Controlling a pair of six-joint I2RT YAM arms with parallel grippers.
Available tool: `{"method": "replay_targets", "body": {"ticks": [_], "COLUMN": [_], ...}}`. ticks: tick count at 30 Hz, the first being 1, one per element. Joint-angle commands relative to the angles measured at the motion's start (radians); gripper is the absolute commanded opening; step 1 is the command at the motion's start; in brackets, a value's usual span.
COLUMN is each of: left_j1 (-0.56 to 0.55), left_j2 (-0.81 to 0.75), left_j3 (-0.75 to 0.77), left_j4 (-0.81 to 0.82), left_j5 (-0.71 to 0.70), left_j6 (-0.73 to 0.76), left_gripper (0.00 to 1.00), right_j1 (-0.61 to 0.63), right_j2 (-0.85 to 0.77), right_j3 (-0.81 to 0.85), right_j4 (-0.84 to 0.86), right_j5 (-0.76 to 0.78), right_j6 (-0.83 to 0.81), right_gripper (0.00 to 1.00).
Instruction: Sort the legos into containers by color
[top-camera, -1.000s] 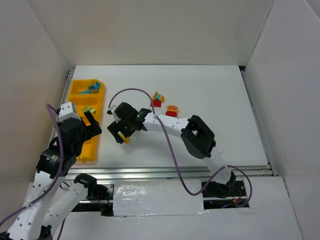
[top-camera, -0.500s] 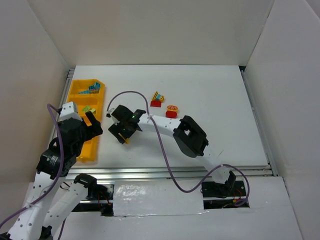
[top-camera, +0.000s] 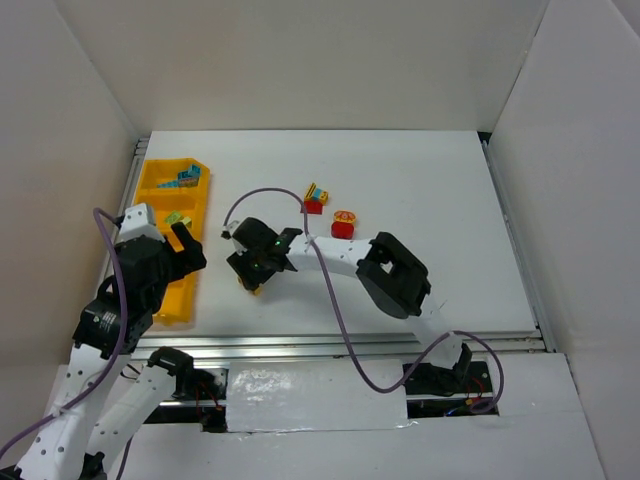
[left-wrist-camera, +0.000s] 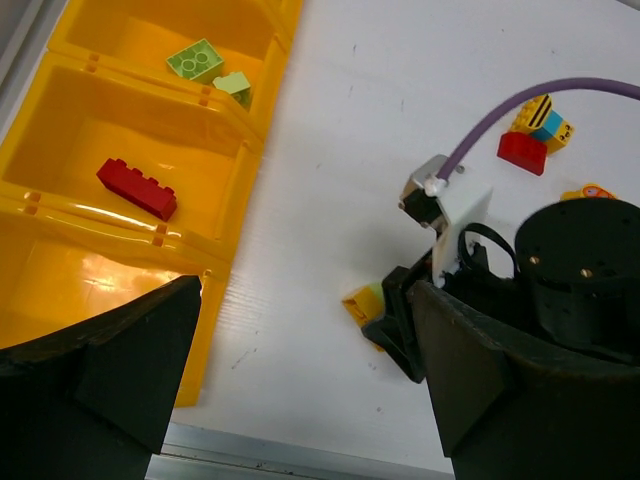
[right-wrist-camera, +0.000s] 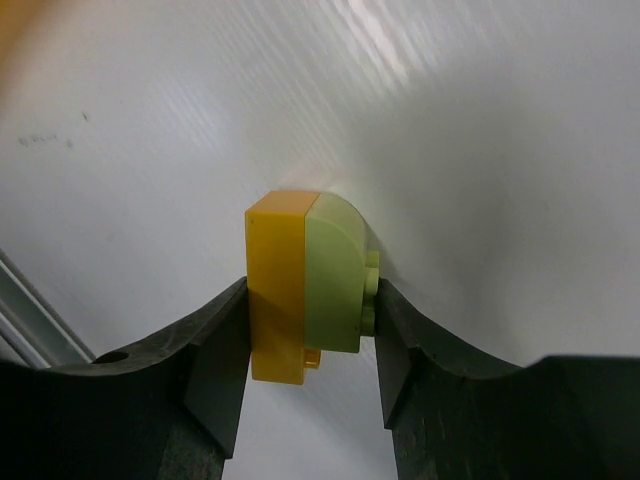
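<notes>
My right gripper (right-wrist-camera: 308, 345) is shut on a clump of legos, a yellow brick stuck to a pale green one (right-wrist-camera: 305, 290), with a finger against each side, low on the white table. In the top view that clump (top-camera: 255, 288) lies just right of the yellow tray of containers (top-camera: 150, 185). The left gripper (left-wrist-camera: 300, 400) stands open over the tray's near end, holding nothing. In the containers lie blue bricks (top-camera: 183, 180), two green bricks (left-wrist-camera: 195, 60) and one red brick (left-wrist-camera: 137, 187).
A red, yellow and blue clump (top-camera: 316, 198) and a red brick with a yellow top (top-camera: 343, 223) sit on the table behind the right arm. White walls enclose the table. A purple cable (top-camera: 265, 192) arcs over the right wrist.
The right gripper's fingers have closed onto the yellow and green clump, and the wrist has shifted slightly right and nearer. The left arm has stayed still.
</notes>
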Motion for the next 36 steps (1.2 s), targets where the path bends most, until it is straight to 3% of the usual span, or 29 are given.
{"method": "replay_targets", "body": {"ticks": [1, 4, 6, 9, 10, 14, 19, 29, 36], "left_j1": [0.008, 0.008, 0.008, 0.008, 0.006, -0.011, -0.076, -0.152, -0.207], "left_j2": [0.006, 0.011, 0.017, 0.079, 0.133, 0.260, 0.356, 0.406, 0.449], "left_j3": [-0.010, -0.046, -0.104, -0.174, -0.188, -0.240, -0.237, -0.238, -0.203], "left_j4": [0.044, 0.089, 0.201, 0.382, 0.436, 0.672, 0.844, 0.938, 0.935], "left_j5": [0.043, 0.179, 0.378, 0.555, 0.692, 0.913, 0.988, 0.962, 0.927], "left_j6": [-0.020, -0.095, -0.145, -0.252, -0.273, -0.389, -0.438, -0.478, -0.448], "left_gripper": [0.99, 1.00, 0.99, 0.99, 1.00, 1.00, 0.99, 0.98, 0.86], "right_j1": [0.000, -0.005, -0.005, 0.001, 0.001, -0.002, 0.000, 0.000, 0.001], "right_j2": [-0.177, -0.385, -0.562, -0.755, -0.795, -0.978, -1.079, -1.128, -1.101], "right_j3": [-0.121, -0.344, -0.522, -0.686, -0.716, -0.857, -0.877, -0.877, -0.868], "right_j4": [0.067, 0.183, 0.292, 0.387, 0.397, 0.455, 0.402, 0.363, 0.375], "right_j5": [0.084, 0.139, 0.207, 0.235, 0.248, 0.353, 0.382, 0.405, 0.358], "right_j6": [0.079, 0.167, 0.221, 0.232, 0.236, 0.267, 0.265, 0.273, 0.290], "right_gripper": [0.00, 0.00, 0.00, 0.00, 0.00, 0.00, 0.00, 0.00, 0.00]}}
